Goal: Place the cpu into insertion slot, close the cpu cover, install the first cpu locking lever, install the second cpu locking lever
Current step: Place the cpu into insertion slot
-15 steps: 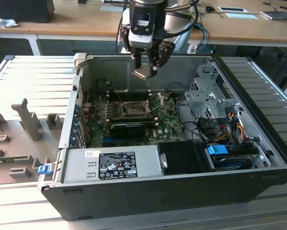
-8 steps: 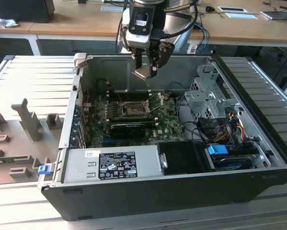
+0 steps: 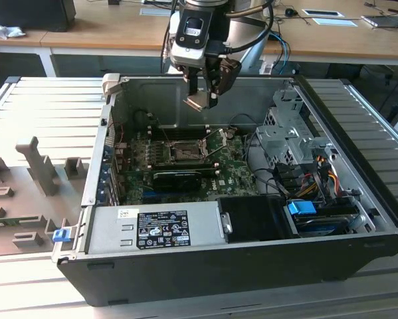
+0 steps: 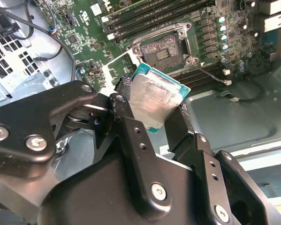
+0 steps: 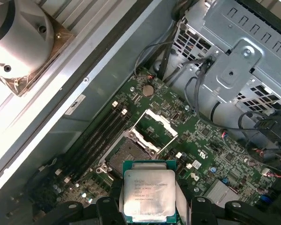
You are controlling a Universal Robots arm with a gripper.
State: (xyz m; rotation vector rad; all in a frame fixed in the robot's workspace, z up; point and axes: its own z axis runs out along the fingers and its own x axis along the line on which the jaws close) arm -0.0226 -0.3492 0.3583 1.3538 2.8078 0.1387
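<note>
My gripper (image 3: 202, 100) hangs above the open computer case, shut on the cpu (image 3: 197, 102), a small square chip with a pale silver face. In both wrist views the cpu (image 4: 156, 101) (image 5: 148, 192) sits between the black fingers (image 4: 131, 136), tilted, a little above the green motherboard (image 3: 225, 166). The insertion slot (image 3: 184, 151) (image 4: 161, 49) (image 5: 125, 157) lies bare below it, a dark square with a metal rim. Beside the slot, the cpu cover (image 5: 156, 125) (image 4: 117, 63) stands swung open.
A silver power supply (image 3: 155, 229) fills the case's near side. A metal drive cage (image 3: 288, 136) and cable bundles (image 3: 318, 173) crowd the exterior view's right. A black card (image 3: 185, 176) sits in front of the socket. Grey fixtures (image 3: 42, 166) stand outside on the left.
</note>
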